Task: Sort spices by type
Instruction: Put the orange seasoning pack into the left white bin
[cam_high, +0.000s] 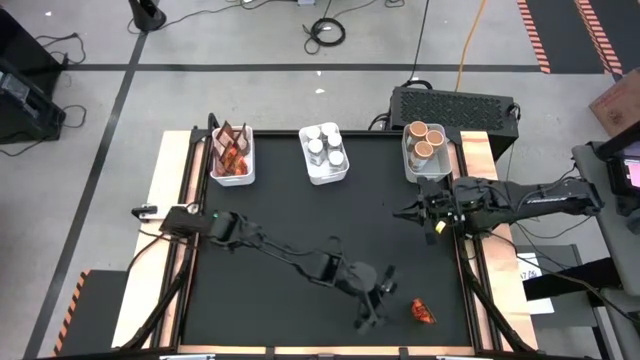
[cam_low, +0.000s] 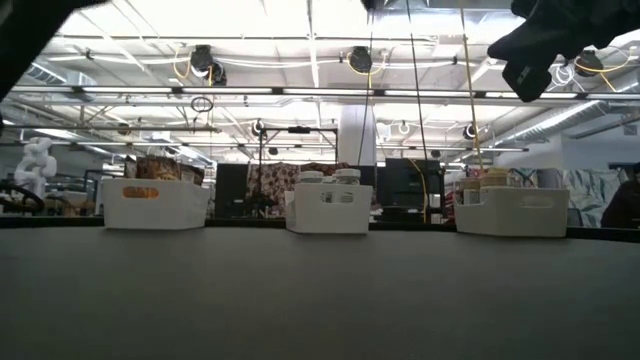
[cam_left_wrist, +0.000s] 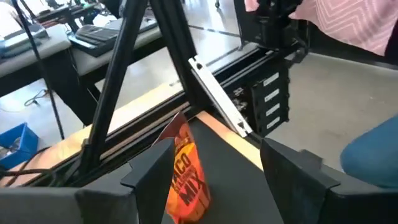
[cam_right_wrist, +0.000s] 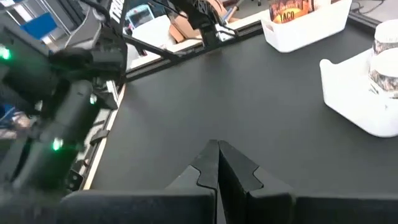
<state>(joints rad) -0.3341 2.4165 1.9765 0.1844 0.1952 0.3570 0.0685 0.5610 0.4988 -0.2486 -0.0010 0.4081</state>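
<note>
Fingers of the left gripper stand apart near the front edge of the black table, right of centre, with nothing clamped between them. Seen from the left wrist, an orange-red taco mix sachet lies on the table in the gap between the two dark fingers, and it cannot be told whether either finger touches it. From above, the same sachet lies just to the right of that gripper, close to the table's near edge.

Over on the right side of the table, the right gripper hovers with its fingers pressed together on nothing, just in front of the right-hand bin.

Three white bins sit in a row along the far edge of the table. On the left, one bin holds several red-orange sachets. In the middle, another bin holds small clear jars with white lids. On the right, the last bin holds short round tubs with tan tops.

From table height, the three bins stand in a line across the far side, and a dark part of an arm shows at the upper right.
</note>
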